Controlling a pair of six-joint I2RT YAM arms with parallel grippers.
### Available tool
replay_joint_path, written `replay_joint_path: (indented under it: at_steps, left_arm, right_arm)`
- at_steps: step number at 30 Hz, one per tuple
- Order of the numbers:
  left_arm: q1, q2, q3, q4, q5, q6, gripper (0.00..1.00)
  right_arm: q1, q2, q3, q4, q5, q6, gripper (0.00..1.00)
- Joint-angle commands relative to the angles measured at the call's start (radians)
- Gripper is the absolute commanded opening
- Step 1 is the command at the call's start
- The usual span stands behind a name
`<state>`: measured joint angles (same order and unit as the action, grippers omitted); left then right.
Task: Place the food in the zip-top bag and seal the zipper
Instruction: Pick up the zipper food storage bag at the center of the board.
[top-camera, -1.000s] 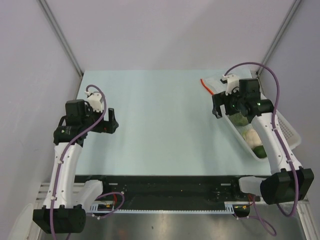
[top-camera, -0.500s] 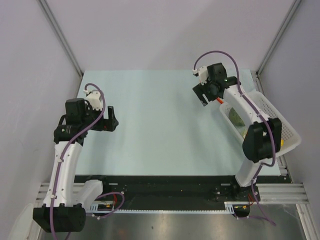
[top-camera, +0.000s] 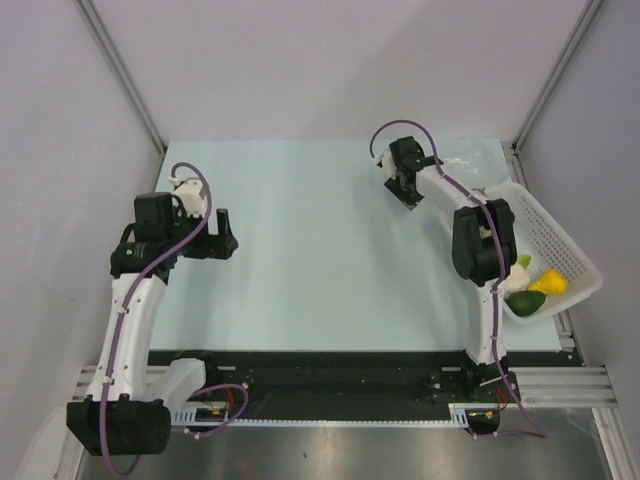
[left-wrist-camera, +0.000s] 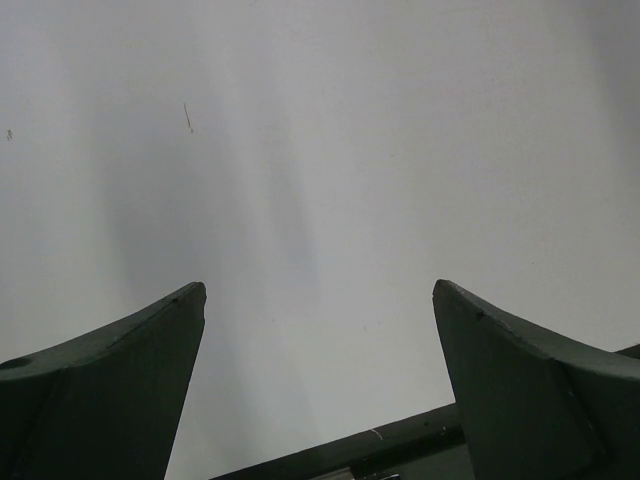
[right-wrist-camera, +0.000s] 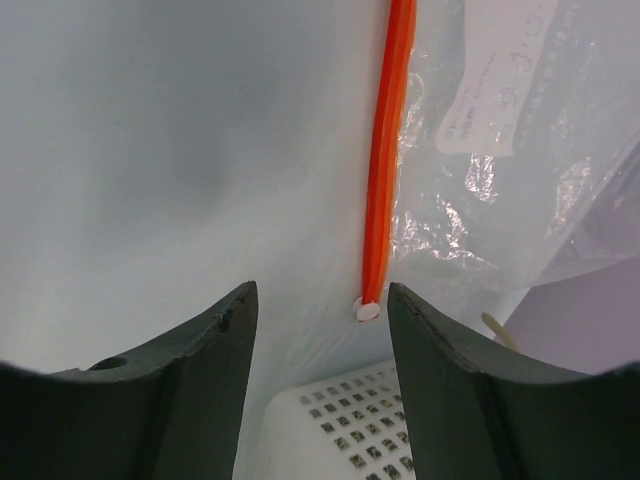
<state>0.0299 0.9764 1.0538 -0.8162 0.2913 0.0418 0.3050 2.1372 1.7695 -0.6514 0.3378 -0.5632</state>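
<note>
The clear zip-top bag (top-camera: 470, 168) lies flat at the back right of the table. In the right wrist view its crinkly plastic (right-wrist-camera: 500, 150) and orange-red zipper (right-wrist-camera: 385, 150) run up from just inside the right finger. My right gripper (top-camera: 408, 196) (right-wrist-camera: 320, 300) is open and empty, just left of the bag's mouth. The food lies in the white basket (top-camera: 560, 235): a yellow piece (top-camera: 548, 282), a dark green piece (top-camera: 525, 301), a lime piece (top-camera: 524, 262) and a cream piece (top-camera: 510, 281). My left gripper (top-camera: 222, 240) (left-wrist-camera: 320, 290) is open and empty over bare table at the left.
The white perforated basket sits at the right table edge, right beside the bag; its corner shows in the right wrist view (right-wrist-camera: 340, 430). Grey walls close in the back and both sides. My right arm's links stretch over the basket's left rim.
My right arm swung from above the basket back and left to the bag's mouth, uncovering the food in the basket. The left arm barely moved.
</note>
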Motion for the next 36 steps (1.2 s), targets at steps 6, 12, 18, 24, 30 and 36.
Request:
replay_joint_path:
  at_steps: [6,12,18,24,30,36]
  left_arm:
    - [-0.002,0.011,0.040,0.038,-0.006,-0.028,1.00]
    - [-0.002,0.021,0.041,0.041,-0.004,-0.029,1.00]
    - [-0.004,0.041,0.063,0.029,0.009,-0.034,1.00]
    - [-0.004,0.051,0.074,0.032,0.016,-0.034,1.00]
    - [-0.002,0.058,0.083,0.031,0.012,-0.034,1.00]
    - [-0.004,0.059,0.078,0.040,0.009,-0.036,1.00]
  right_arm:
    - [0.005,0.118,0.044,0.208,0.240,-0.113,0.51]
    - [0.003,0.158,0.047,0.282,0.276,-0.141,0.52]
    - [-0.006,0.193,0.048,0.317,0.303,-0.142,0.49]
    - [-0.012,0.213,0.048,0.357,0.329,-0.159,0.35]
    - [-0.020,0.228,0.048,0.420,0.362,-0.191,0.36]
    - [-0.023,0.240,0.056,0.472,0.377,-0.225,0.34]
